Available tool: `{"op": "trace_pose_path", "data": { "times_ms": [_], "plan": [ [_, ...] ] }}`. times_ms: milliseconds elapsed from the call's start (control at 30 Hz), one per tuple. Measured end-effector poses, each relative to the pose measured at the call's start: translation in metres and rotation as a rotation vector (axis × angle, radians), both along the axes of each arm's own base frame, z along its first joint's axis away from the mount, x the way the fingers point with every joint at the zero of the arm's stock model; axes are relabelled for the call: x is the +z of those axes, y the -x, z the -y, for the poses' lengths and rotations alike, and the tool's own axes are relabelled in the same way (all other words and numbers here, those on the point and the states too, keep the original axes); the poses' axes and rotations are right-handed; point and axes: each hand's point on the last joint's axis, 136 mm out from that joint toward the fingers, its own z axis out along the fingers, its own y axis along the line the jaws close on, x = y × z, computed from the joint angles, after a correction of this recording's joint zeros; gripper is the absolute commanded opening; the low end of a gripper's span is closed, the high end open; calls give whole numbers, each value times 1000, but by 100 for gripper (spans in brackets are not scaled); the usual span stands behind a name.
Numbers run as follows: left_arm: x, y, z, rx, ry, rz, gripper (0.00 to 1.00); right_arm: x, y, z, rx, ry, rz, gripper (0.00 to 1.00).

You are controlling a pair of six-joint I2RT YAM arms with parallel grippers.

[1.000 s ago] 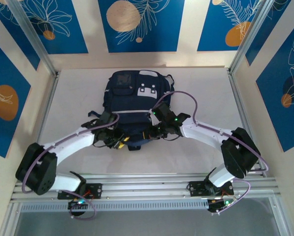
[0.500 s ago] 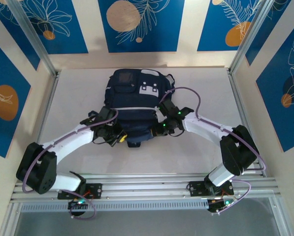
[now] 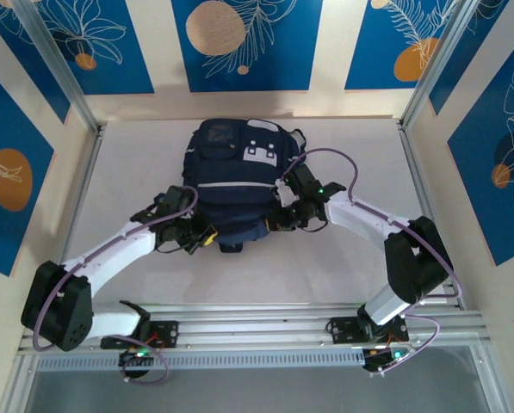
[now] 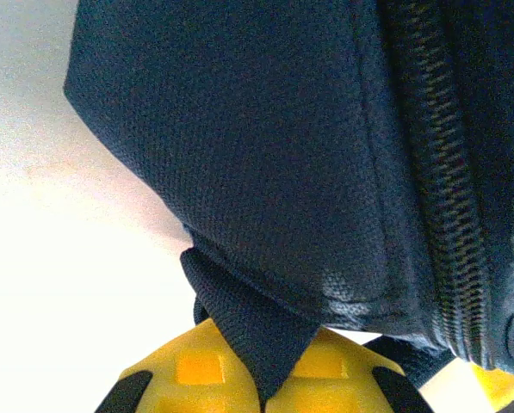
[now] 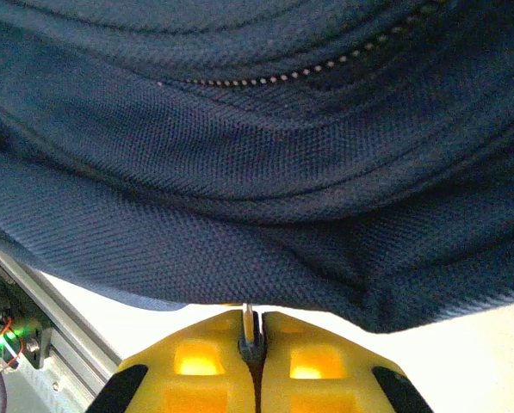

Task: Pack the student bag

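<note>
The student bag lies flat on the worktop. At the bag's near left corner, the left end effector is fully closed and pinches the bag's fabric. At the bag's near right edge, the right end effector is closed on only a very thin bit of the bag. We fear that an uneven pull makes this small grip slip off.

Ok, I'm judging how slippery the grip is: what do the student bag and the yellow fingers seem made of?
The student bag: matte woven synthetic, probably nylon or polyester. The twill weave and zipper teeth show close up. The right hand's fingers: smooth yellow plastic, faintly glossy. Whether moulded or printed is unclear.
</note>
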Motion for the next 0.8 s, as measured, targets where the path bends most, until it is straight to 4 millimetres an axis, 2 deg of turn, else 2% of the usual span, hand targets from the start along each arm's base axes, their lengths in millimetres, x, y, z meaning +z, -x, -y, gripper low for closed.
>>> {"op": "trace_pose_path", "data": {
  "times_ms": [233, 400, 500, 800],
  "plan": [
    [4, -5, -34, 42, -53, 23, 0, 10, -1, -5, 128, -59, 70, 5],
    [0, -2, -50, 37, -115, 13, 0, 7, 15, -14, 293, -75, 168, 1],
    [-1, 1, -55, 24, -139, 2, 0, 6, 16, -16, 349, -58, 215, 0],
    [1, 1, -65, 12, -158, 13, 0, -10, -25, 14, 284, 76, 248, 3]
  ]
}}
